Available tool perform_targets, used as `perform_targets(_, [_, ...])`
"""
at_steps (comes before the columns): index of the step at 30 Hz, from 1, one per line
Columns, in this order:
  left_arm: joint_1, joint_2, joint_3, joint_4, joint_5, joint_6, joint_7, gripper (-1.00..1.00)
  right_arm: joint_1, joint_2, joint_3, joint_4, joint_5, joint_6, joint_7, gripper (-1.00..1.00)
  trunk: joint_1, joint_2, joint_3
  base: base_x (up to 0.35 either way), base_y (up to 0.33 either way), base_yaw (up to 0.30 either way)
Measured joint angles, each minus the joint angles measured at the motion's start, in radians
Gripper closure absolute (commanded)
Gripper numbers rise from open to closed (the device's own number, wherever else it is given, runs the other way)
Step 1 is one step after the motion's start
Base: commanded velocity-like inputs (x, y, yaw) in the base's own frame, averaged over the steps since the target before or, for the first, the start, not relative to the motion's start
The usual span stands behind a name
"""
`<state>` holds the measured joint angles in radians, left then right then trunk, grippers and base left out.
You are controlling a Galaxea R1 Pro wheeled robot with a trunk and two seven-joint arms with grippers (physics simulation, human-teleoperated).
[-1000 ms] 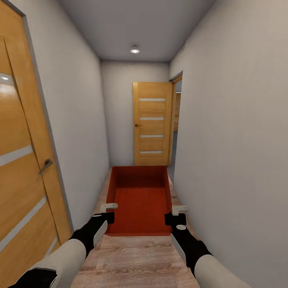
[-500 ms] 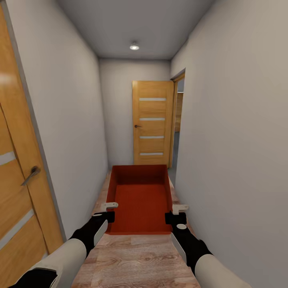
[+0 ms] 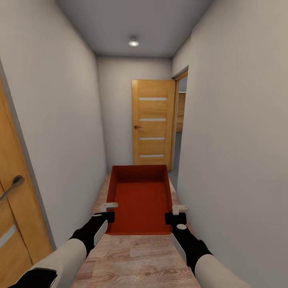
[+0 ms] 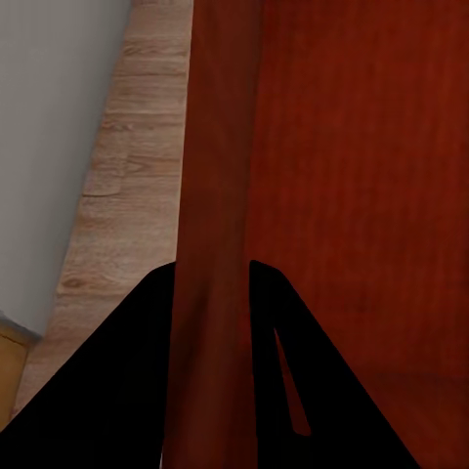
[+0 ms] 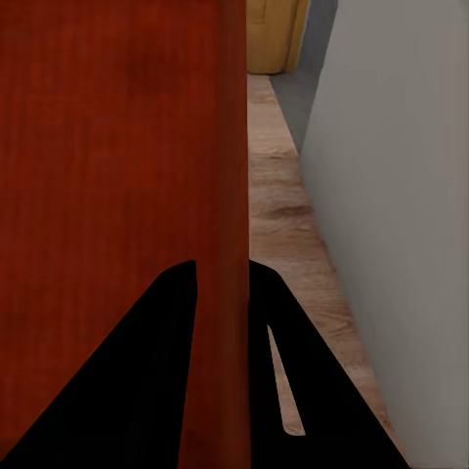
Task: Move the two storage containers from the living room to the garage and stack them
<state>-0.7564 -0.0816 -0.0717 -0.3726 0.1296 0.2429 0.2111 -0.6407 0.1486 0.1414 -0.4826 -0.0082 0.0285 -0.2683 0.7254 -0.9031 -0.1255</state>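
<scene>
Down the narrow hallway, left gripper (image 3: 109,211) and right gripper (image 3: 179,213) each clamp a side wall of 1 red bin (image 3: 140,198), carried level. Transport step; next, steer toward the open doorway (image 3: 179,128) ahead.

One storage container (image 3: 140,200). Two grippers: left gripper (image 3: 108,212), right gripper (image 3: 177,214), either side of it. Two orange doors: one beyond it (image 3: 153,122), one nearer (image 3: 12,208). One ceiling light (image 3: 134,42).
</scene>
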Motion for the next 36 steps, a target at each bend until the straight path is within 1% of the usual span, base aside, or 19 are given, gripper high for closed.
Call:
perform_targets(7, [0.0, -0.001, 0.0, 0.005, 0.001, 0.0, 0.002, 1.0, 0.0, -0.001, 0.001, 0.005, -0.003, 0.0, 0.001, 1.0, 0.0, 0.0, 0.0, 0.322, 0.023, 0.0])
perform_targets(23, [0.0, 0.002, -0.002, 0.006, 0.001, 0.006, 0.001, 1.0, 0.0, 0.002, 0.002, 0.013, -0.006, -0.001, -0.002, 1.0, 0.0, 0.0, 0.0, 0.322, 0.101, 0.0])
perform_targets(36, [0.0, 0.001, -0.001, 0.01, 0.002, 0.001, 0.0, 1.0, 0.0, 0.002, 0.002, 0.014, -0.004, -0.001, -0.002, 1.0, 0.0, 0.0, 0.0, 0.322, 0.009, 0.0])
